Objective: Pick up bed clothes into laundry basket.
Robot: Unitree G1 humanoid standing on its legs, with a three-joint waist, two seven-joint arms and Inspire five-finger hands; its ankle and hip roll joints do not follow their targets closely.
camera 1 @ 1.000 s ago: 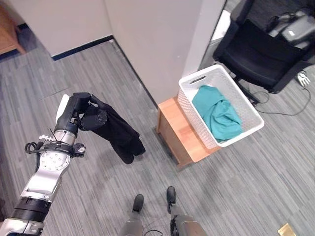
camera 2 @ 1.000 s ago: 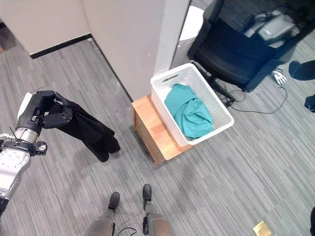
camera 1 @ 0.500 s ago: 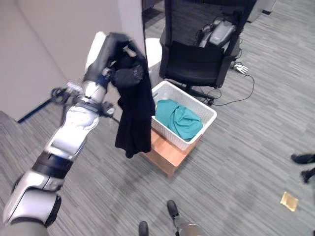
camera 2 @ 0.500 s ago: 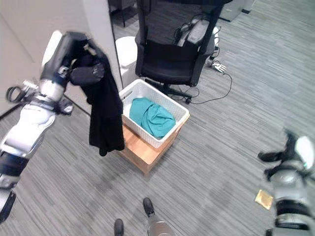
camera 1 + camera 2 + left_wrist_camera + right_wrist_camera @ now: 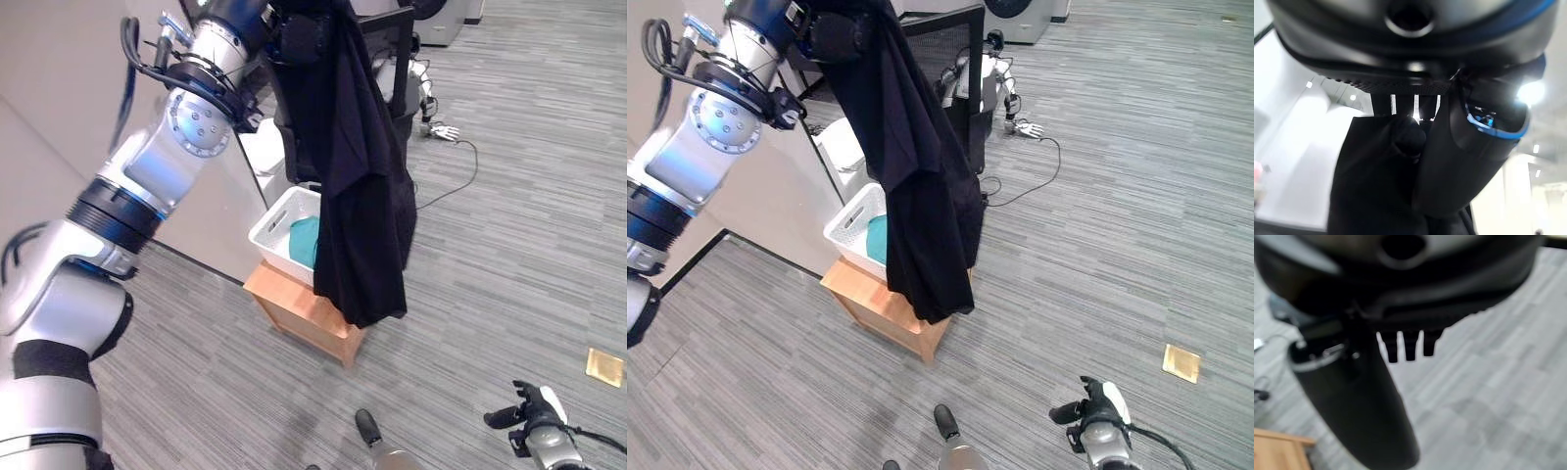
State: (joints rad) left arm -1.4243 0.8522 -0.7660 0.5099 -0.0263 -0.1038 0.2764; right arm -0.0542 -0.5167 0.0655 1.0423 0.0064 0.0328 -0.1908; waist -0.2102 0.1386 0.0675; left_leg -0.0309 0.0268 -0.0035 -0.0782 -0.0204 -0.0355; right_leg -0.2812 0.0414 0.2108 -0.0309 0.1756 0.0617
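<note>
Held high above the grey floor (image 5: 509,255), 1 black garment (image 5: 358,186) hangs from the left hand (image 5: 299,34), whose fingers are clenched round its top edge; its hem dangles just in front of 1 white laundry basket (image 5: 277,227) on 1 low wooden stand (image 5: 294,308). 1 teal cloth (image 5: 305,238) already lies inside. A clean drop likely needs the garment carried farther over the basket before letting go. The right hand (image 5: 1095,403), relaxed and empty, hangs low at near right.
</note>
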